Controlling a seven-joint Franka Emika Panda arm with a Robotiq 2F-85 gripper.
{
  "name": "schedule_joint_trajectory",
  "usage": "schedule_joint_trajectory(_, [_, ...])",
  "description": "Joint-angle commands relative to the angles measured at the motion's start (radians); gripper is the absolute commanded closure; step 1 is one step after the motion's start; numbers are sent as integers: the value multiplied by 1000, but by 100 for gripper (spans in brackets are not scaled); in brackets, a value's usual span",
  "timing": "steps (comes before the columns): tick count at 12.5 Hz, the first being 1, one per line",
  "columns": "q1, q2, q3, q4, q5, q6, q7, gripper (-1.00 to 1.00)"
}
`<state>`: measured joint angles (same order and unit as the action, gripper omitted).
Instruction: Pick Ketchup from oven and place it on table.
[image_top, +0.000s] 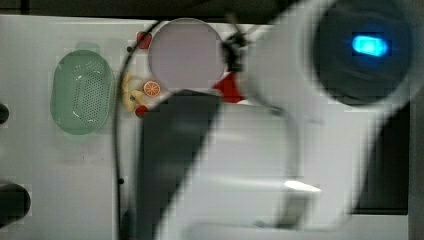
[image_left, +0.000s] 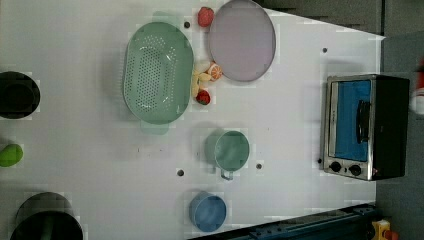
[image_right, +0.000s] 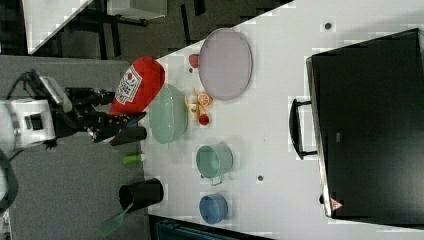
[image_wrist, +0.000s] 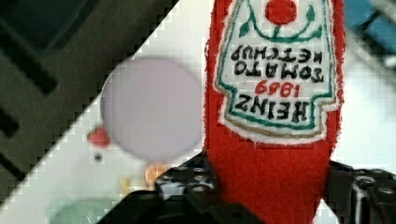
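currently, item: ketchup (image_wrist: 275, 140), a soft red bottle with a stitched label, pinched near its neck between the jaws of the gripper (image_right: 117, 122), held in the air at left of centre in the right view, apart from the table (image_right: 280, 150). risk: the plush body may slip or tip when released; it may land on the lilac plate close by. arm pose: wrist reaches in from the right view's left edge, fingers pointing toward the table. oven (image_left: 362, 127): door shut, at right of the left view.

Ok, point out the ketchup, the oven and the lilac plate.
Ketchup (image_wrist: 275, 88): wrist view, on its white label.
Oven (image_left: 352, 120): left view, on the blue glass door.
Lilac plate (image_left: 242, 40): left view, on its bare centre.
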<state>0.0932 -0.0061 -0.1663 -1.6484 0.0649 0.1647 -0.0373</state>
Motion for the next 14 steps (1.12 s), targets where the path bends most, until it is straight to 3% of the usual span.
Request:
schedule_joint_trajectory(1, [25,50,47,-137,-25,-11,116,-29])
schedule_joint_trajectory(3, [27,52,70,-265,-32,65,204,-29])
schedule_joint_trajectory(8, [25,138,60,-567,-32,459,217,-29])
schedule_joint_trajectory(11, [25,254,58,-615,-32,646,217,-29])
schedule_joint_trajectory(14, [25,336,54,-624,-32,717,217,-35])
